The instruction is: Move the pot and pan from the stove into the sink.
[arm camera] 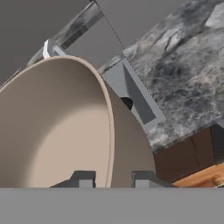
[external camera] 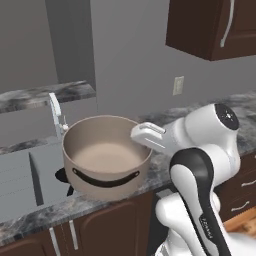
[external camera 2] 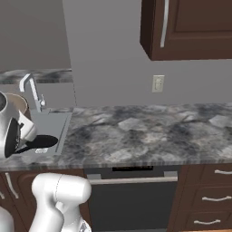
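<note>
Left base view: the sink (external camera: pixel 20 175) lies at the left, and I hold the pot (external camera: pixel 106 155) in the air over its right edge, where counter meets basin, so it can be lowered in. My gripper (arm camera: pixel 113 179) is clamped on the pot's right rim, one finger inside and one outside, which keeps it upright. The pan's handle (external camera: pixel 64 176) shows dark below the pot, so I judge the pan already rests in the basin.

pot (external camera: pixel 106 156) on gripper (external camera: pixel 146 135), seemingly above sink (external camera: pixel 22 175)

Rendered kitchen under even, soft light, moderately bright; no glare; a faint shadow shades the pot's (external camera: pixel 106 155) inner wall; edges look slightly soft and low-resolution.
</note>
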